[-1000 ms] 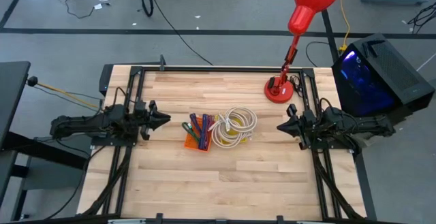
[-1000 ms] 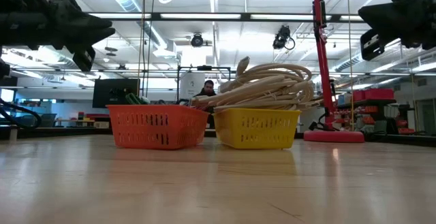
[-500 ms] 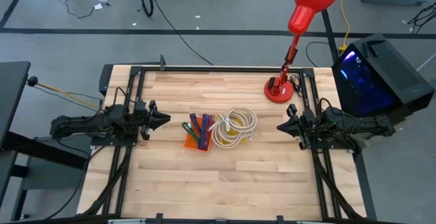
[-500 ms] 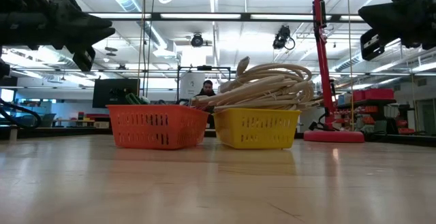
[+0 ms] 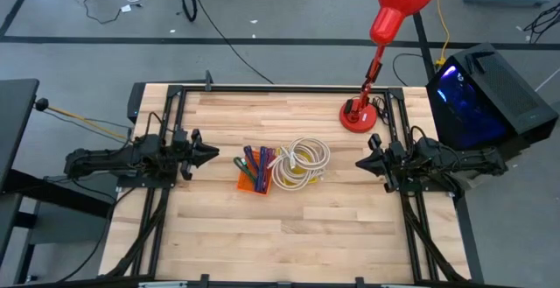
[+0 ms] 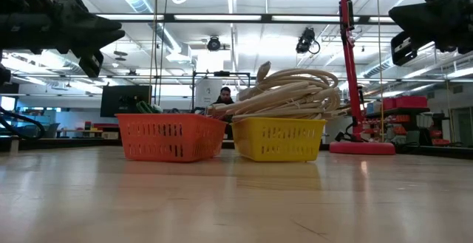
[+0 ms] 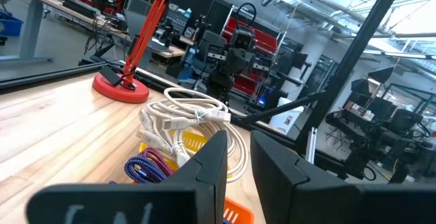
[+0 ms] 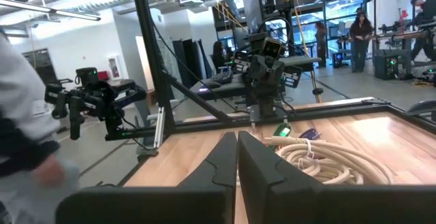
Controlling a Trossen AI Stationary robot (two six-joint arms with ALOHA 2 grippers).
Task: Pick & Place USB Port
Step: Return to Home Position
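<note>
Two small baskets stand side by side mid-table. The orange basket (image 5: 252, 176) (image 6: 171, 137) holds several coloured braided cables. The yellow basket (image 5: 300, 167) (image 6: 278, 139) carries a coil of white cables (image 7: 187, 118) (image 8: 327, 157) heaped above its rim. My left gripper (image 5: 210, 154) (image 7: 238, 139) hovers left of the orange basket, pointing at it, fingers a narrow gap apart and empty. My right gripper (image 5: 360, 162) (image 8: 236, 137) hovers right of the yellow basket, shut and empty. Both are raised above the table in the low view.
A red desk lamp stands on its round base (image 5: 357, 115) (image 6: 362, 148) at the table's far right. A computer tower lit blue (image 5: 477, 95) sits beyond the right edge. Bare wood lies on the near side of the baskets. A person (image 6: 225, 94) shows in the room behind.
</note>
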